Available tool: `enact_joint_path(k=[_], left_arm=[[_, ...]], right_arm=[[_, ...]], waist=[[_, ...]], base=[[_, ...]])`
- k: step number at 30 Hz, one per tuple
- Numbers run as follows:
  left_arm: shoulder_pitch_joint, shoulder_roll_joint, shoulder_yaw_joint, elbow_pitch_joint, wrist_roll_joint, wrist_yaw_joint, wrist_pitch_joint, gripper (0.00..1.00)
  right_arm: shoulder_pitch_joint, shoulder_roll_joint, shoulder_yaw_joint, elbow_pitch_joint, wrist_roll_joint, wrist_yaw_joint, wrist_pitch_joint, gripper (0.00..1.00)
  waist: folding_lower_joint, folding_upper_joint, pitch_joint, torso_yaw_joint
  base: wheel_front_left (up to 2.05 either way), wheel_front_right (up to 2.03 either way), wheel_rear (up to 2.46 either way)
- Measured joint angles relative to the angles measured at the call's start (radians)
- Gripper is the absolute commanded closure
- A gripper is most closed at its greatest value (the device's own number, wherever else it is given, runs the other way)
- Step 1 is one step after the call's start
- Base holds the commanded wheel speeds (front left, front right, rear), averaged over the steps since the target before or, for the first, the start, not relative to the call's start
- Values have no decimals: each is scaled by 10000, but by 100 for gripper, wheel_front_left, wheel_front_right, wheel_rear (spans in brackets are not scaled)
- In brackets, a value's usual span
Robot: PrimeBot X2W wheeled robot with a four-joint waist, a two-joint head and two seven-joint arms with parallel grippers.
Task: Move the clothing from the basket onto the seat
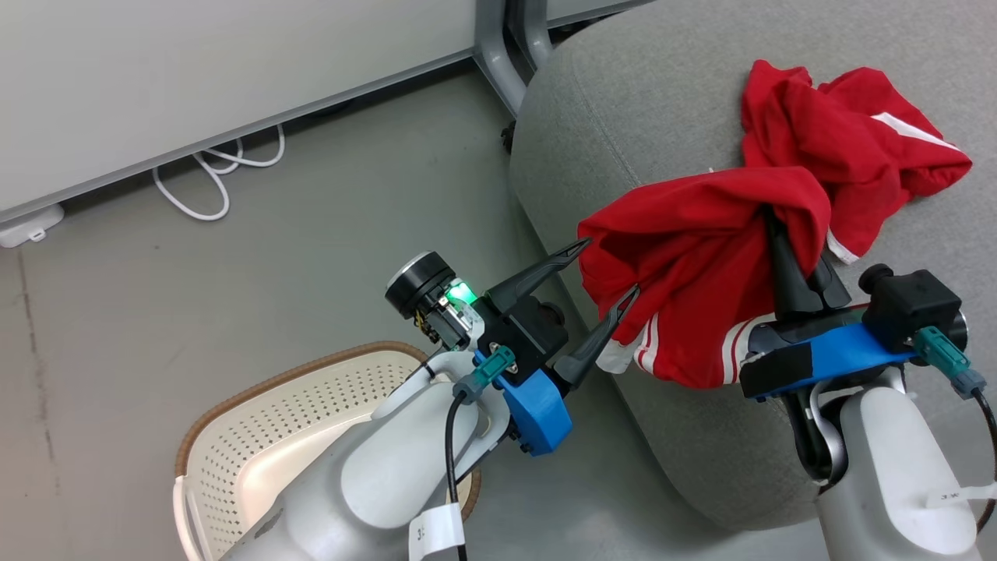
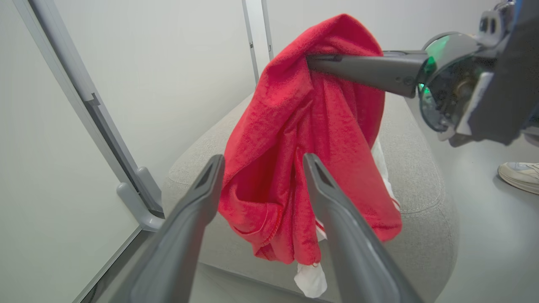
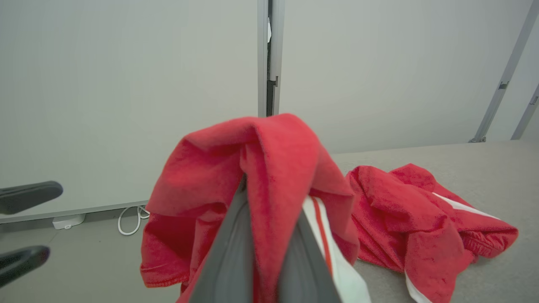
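Two long, dark, tapered fingers of the left gripper (image 1: 613,266) stand spread apart, holding nothing, with their tips just beside a hanging garment. Pinched tight in the right gripper (image 1: 781,234), this soft red garment (image 1: 701,257) droops in folds, white-striped trim showing, at the rounded edge of the grey woven seat (image 1: 623,101). A second red garment (image 1: 849,148) lies crumpled on the seat. On the floor sits the basket (image 1: 273,421), cream, perforated and brown-rimmed.

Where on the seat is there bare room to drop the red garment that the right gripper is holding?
Bare seat lies between its rounded far corner and the lying garment. Crowded at the near edge: the held garment hangs there from the right gripper, the open left gripper beside it.
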Motion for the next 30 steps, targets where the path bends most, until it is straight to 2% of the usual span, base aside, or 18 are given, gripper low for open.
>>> enact_joint_path(k=[9, 22, 30], left_arm=[[-115, 27, -493, 104, -178, 0, 0, 0], [-158, 77, -625, 136, -345, 0, 2, 0], [-413, 228, -506, -29, -207, 0, 0, 0]], right_arm=[[503, 33, -579, -199, -40, 0, 0, 100], [616, 79, -713, -263, -25, 0, 0, 100], [-338, 96, -907, -583, 13, 0, 2, 100]], waist=[[0, 0, 242, -539], [0, 0, 270, -554], [0, 0, 651, -494]], base=[[0, 0, 0], [0, 0, 0], [0, 0, 0]])
